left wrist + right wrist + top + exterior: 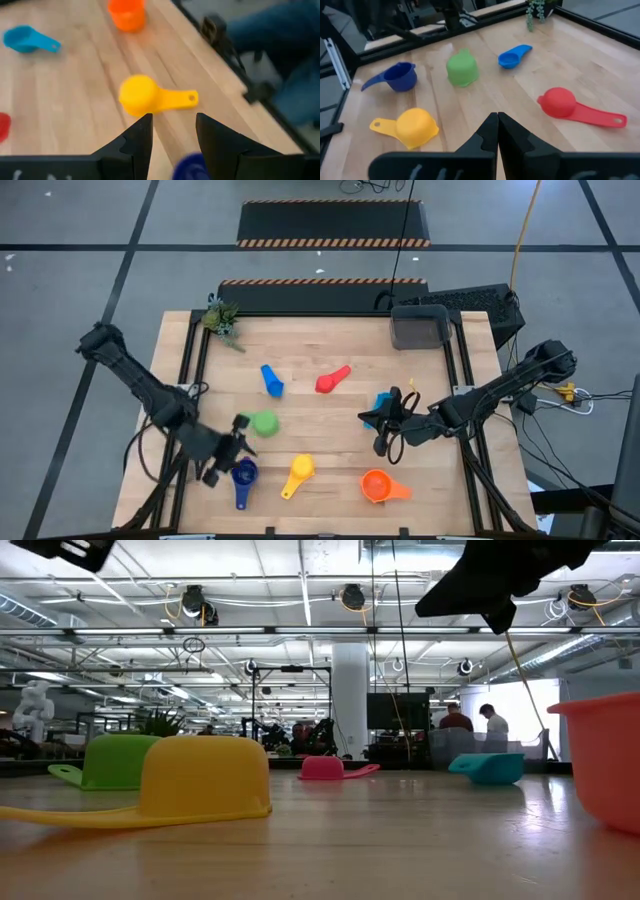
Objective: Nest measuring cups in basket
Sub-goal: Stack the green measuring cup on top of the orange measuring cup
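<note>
Seven measuring cups lie scattered on the wooden table: blue (pixel 271 380), red (pixel 333 380), green (pixel 264 422), light blue (pixel 380 404), navy (pixel 243 475), yellow (pixel 298 473) and orange (pixel 378 486). The yellow (pixel 205 775) and green (pixel 120 760) cups rest upside down on their rims. The dark grey basket (pixel 420 328) stands at the far right. My left gripper (pixel 173 135) is open above the navy cup (pixel 192 167), pointing toward the yellow cup (pixel 140 95). My right gripper (pixel 497 125) is shut and hangs in the air beside the light blue cup.
A small green plant (pixel 222 317) sits at the table's far left corner. A large black box (pixel 470 300) lies behind the basket. Black rails (pixel 195 355) run along the table's left and right sides. Bare wood lies between the cups in the middle.
</note>
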Available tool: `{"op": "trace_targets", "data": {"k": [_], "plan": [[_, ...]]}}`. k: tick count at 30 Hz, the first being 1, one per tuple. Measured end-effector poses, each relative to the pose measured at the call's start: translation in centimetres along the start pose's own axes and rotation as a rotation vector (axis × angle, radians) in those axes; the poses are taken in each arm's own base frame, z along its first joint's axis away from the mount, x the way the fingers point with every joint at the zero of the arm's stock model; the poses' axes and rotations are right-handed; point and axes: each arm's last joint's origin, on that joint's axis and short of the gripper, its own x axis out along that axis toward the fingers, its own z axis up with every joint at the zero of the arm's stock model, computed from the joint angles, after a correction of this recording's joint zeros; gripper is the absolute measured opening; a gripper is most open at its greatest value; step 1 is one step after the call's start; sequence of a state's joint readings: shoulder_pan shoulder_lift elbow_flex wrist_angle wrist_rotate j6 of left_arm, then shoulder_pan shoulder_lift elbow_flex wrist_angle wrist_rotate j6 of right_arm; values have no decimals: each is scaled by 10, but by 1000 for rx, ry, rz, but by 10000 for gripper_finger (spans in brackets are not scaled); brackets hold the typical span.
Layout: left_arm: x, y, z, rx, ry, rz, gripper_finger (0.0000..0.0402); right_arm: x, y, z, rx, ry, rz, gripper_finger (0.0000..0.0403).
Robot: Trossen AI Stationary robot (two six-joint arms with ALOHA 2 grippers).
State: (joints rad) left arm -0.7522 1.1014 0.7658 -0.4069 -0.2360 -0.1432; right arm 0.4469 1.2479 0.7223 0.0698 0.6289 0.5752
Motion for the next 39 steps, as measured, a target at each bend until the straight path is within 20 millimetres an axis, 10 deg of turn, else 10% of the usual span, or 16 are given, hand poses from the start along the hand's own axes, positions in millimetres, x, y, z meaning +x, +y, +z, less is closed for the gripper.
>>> {"op": "trace_targets", "data": {"k": [19, 39], "plan": [[44, -63, -11, -8, 437, -69, 246, 1, 3, -1, 22, -9, 19, 0], [36, -43, -28, -88, 698, 32, 237, 0, 5, -2, 12, -6, 24, 0]]}}
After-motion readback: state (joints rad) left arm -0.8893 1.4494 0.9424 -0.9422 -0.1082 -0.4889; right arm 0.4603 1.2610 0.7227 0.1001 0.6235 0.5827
